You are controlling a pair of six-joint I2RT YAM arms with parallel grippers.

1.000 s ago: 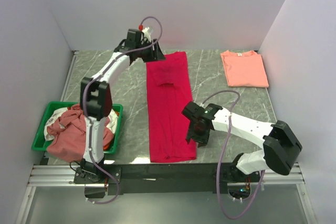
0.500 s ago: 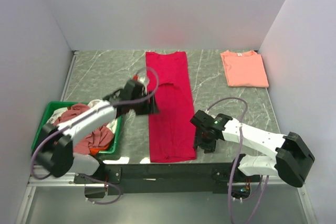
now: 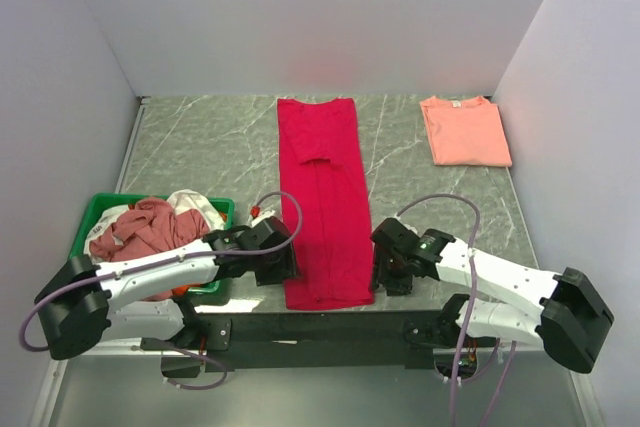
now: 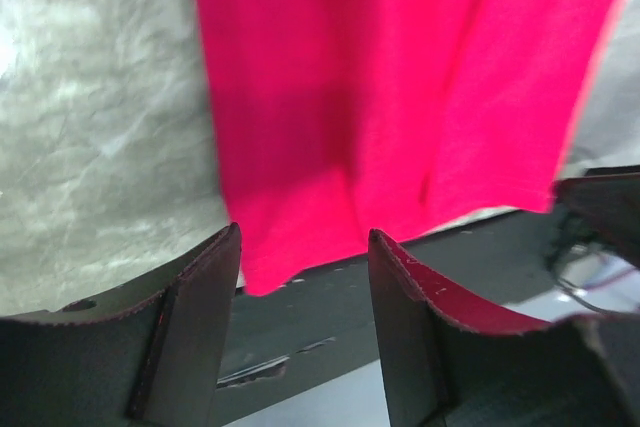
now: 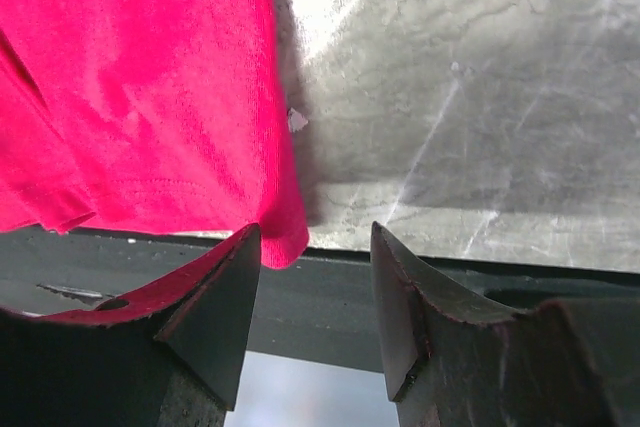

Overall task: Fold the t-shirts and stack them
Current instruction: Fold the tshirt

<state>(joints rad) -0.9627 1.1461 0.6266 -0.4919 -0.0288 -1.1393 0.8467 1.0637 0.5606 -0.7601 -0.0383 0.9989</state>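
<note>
Because both arms reach low at the bottom of the frame, the left gripper [image 3: 283, 265] and the right gripper [image 3: 388, 272] sit beside the two near corners of the long bright red cloth t-shirt [image 3: 322, 197]. Both sets of fingers [image 4: 190, 327] are open and hold nothing. Each corner lies just ahead of the gap, likely so they can pinch the hem and fold it up. At lower left, a green plastic tray [image 3: 98, 205] keeps a heap of unfolded shirts [image 3: 150, 232] waiting. At the upper right of the grey marble table [image 3: 200, 147], a folded salmon-pink t-shirt [image 3: 465, 132] lies flat, maybe starting the stack.
</note>
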